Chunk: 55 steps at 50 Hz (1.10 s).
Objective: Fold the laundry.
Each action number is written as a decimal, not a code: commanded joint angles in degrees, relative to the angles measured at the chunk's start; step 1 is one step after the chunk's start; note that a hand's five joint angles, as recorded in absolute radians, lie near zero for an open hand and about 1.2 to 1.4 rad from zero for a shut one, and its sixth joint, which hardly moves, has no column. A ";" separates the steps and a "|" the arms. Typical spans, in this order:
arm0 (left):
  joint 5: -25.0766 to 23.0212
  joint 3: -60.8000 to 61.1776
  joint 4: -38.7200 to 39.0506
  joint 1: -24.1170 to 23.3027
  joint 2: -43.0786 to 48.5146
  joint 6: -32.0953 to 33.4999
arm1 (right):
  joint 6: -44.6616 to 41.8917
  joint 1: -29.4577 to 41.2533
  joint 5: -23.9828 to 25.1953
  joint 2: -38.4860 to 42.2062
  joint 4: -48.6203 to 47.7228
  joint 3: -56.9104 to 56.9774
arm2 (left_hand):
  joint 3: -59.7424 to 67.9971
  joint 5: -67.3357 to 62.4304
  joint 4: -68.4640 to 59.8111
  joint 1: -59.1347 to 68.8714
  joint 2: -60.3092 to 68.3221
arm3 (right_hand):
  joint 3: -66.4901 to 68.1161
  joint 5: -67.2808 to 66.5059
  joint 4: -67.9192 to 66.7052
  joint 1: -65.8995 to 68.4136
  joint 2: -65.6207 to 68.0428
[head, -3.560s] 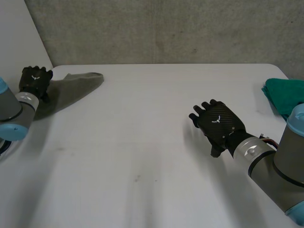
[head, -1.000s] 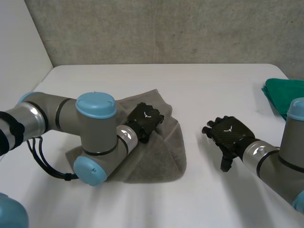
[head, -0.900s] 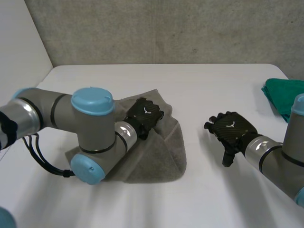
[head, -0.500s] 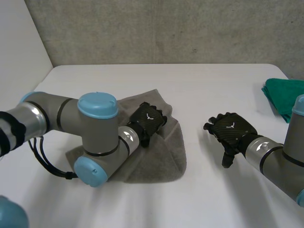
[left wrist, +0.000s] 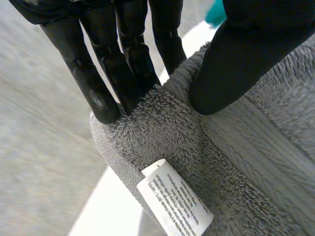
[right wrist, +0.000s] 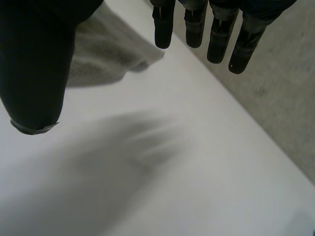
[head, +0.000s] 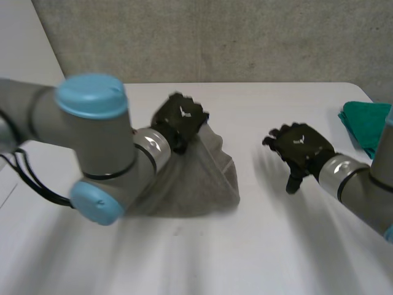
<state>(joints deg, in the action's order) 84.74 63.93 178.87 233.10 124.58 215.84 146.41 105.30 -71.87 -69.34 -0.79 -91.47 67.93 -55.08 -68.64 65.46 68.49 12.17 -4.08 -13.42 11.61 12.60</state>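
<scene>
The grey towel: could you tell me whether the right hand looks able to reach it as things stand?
Probably yes: the right hand is open and holds nothing, with only table between it and the grey towel, which the left hand holds pinched.

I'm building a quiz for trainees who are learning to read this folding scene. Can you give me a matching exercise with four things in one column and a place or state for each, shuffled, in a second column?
Column one:
1. left hand
2. right hand
3. grey towel
4. green cloth

Column two:
A. lies at the right edge of the table
B. open, fingers straight, holding nothing
C. raised at one end, the rest on the table
D. fingers and thumb pinch terry cloth beside a white label

Pairs: 1-D, 2-B, 3-C, 4-A
</scene>
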 commanded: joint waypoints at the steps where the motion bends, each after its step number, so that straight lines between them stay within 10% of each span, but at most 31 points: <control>1: 0.16 7.96 -0.01 0.25 -16.99 2.13 | 4.67 0.44 7.96 5.61 3.42 13.24 | 12.07 -14.92 -11.36 14.54 11.51 | -2.17 4.08 3.42 -1.61 -2.60; 28: 0.34 12.18 -3.18 -0.01 -36.69 5.47 | 34.19 10.63 12.28 42.70 14.68 58.50 | 12.07 -14.92 -11.36 14.54 11.51 | -2.17 4.08 3.42 -1.61 -2.60; 42: 0.42 12.27 -3.18 0.78 -36.34 5.82 | 40.10 7.04 13.24 33.93 18.19 57.47 | 12.07 -14.92 -11.36 14.54 11.51 | 16.75 -14.84 -15.50 17.31 16.32; 55: 0.51 13.24 -3.00 1.39 -37.04 5.74 | 31.39 3.34 14.48 38.04 21.19 63.25 | 12.07 -14.92 -11.36 14.54 11.51 | -2.17 4.08 3.42 -1.61 -2.60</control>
<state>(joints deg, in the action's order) 85.20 76.96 175.84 234.75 88.10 221.67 179.03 108.16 -56.67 -36.52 20.50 -33.32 68.30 -55.08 -68.89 65.46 68.63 12.11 -3.87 -13.18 11.38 12.41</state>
